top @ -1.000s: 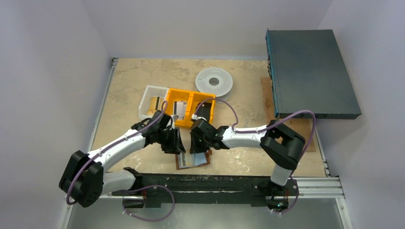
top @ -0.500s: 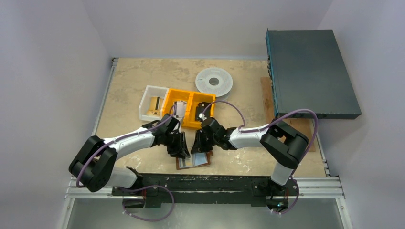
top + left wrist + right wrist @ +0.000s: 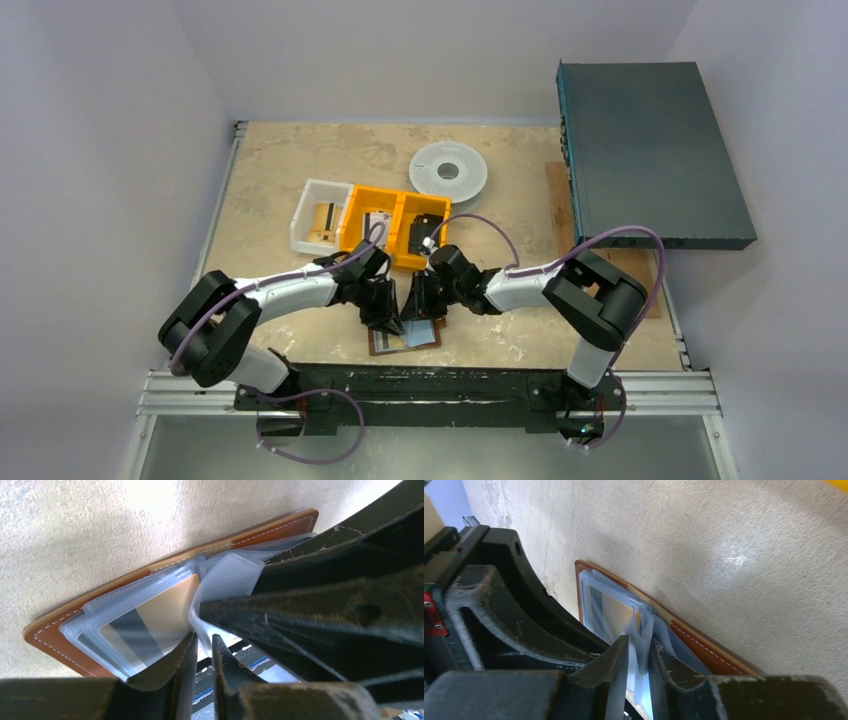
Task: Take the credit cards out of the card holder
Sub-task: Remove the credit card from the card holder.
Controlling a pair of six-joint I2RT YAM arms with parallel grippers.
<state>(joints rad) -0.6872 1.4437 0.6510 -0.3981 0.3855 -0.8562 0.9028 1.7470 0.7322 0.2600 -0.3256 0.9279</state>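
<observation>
We are seeing the card holder (image 3: 405, 338) lying open on the worktop (image 3: 290, 170) close to its near edge, nearer than the orange bins (image 3: 398, 225) and apart from them; it is staying where it was a second ago, while the left arm is closing in on it; the left arm is swinging its elbow rightward and the right arm is staying nearly still, so the left gripper (image 3: 202, 642) and the right gripper (image 3: 639, 647) are now meeting almost tip to tip over the holder's far part.

The right jaws are standing narrow with a clear plastic sleeve (image 3: 644, 625) running up between them, and we are reading that as a pinch on the sleeve; the left jaws are standing narrow too, their tips right at a fold of the sleeve stack, but light is showing through the gap, so we cannot tell whether they are gripping anything.

The credit cards (image 3: 155, 615) are still sitting inside the sleeves, one tan card with a dark stripe showing through the plastic; none is lying out on the worktop.

We are judging that the approach is over and the extraction is only beginning; the lifted sleeve is probably opening a way to a card edge, though slippery plastic may be dragging the whole holder along.
</observation>
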